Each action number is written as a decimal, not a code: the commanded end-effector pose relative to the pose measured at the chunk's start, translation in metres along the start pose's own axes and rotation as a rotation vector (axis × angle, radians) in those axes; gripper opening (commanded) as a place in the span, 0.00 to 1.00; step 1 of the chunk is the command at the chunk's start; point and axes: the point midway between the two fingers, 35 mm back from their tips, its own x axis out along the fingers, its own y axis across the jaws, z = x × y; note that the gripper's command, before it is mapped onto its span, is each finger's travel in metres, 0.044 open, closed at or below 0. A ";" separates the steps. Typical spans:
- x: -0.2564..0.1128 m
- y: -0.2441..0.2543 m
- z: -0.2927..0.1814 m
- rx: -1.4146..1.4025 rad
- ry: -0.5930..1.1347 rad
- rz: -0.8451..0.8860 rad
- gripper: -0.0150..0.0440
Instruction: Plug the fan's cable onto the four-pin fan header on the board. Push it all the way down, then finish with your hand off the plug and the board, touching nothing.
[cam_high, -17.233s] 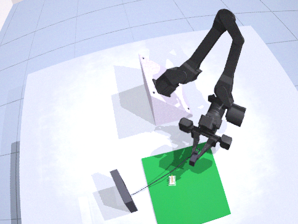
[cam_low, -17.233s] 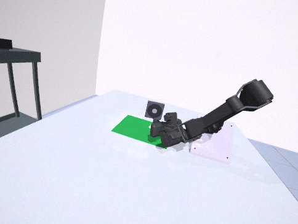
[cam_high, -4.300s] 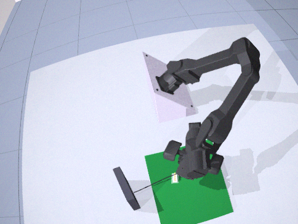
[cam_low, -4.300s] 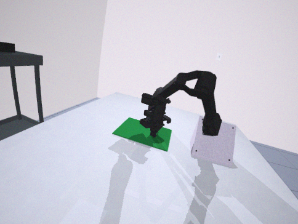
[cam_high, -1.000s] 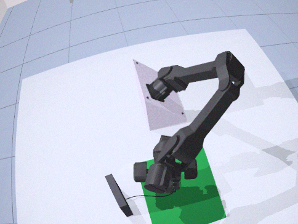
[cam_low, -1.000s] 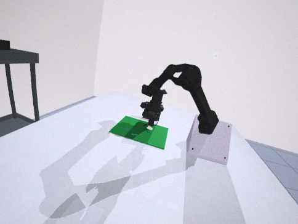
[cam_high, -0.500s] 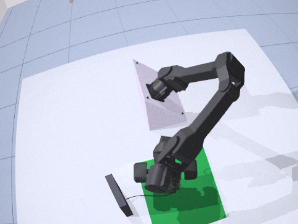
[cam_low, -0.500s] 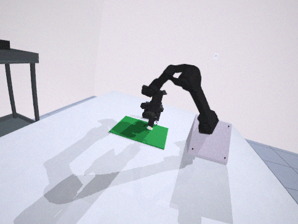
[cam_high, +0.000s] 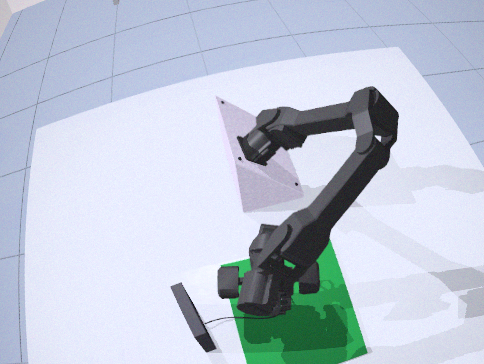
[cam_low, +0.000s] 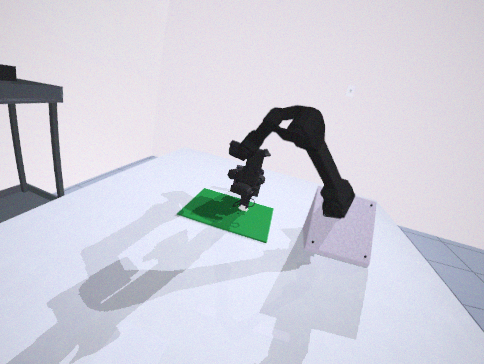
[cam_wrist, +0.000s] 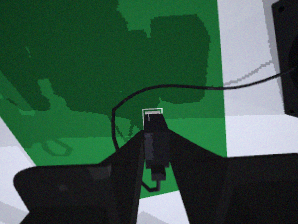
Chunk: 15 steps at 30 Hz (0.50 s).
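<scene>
My gripper (cam_low: 244, 201) (cam_wrist: 154, 133) is shut on the fan cable's black plug (cam_wrist: 156, 152), low over the green board (cam_high: 345, 320) (cam_low: 257, 230) (cam_wrist: 200, 127). The white-edged fan header (cam_low: 243, 208) (cam_wrist: 152, 109) shows just past the plug's front end in the wrist view; the plug hides its near part. Whether the plug is in the header, and how deep, cannot be told. The thin black cable (cam_high: 235, 317) (cam_wrist: 190, 87) loops over the board from the black fan (cam_high: 189, 312) (cam_wrist: 287, 95). In the top view the arm hides the fingertips and header.
The fan stands beside the board's edge on the white table (cam_high: 110, 225) (cam_low: 200, 325). The arm's pale wedge-shaped base (cam_high: 257, 195) (cam_low: 345, 245) is behind the board in the top view. A dark side table (cam_low: 35, 92) stands apart at the left in the exterior view.
</scene>
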 end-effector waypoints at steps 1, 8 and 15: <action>0.004 0.001 0.000 0.004 0.002 0.004 0.25; 0.004 0.000 0.000 0.000 -0.001 0.001 0.30; 0.004 0.000 0.000 0.000 -0.001 0.001 0.61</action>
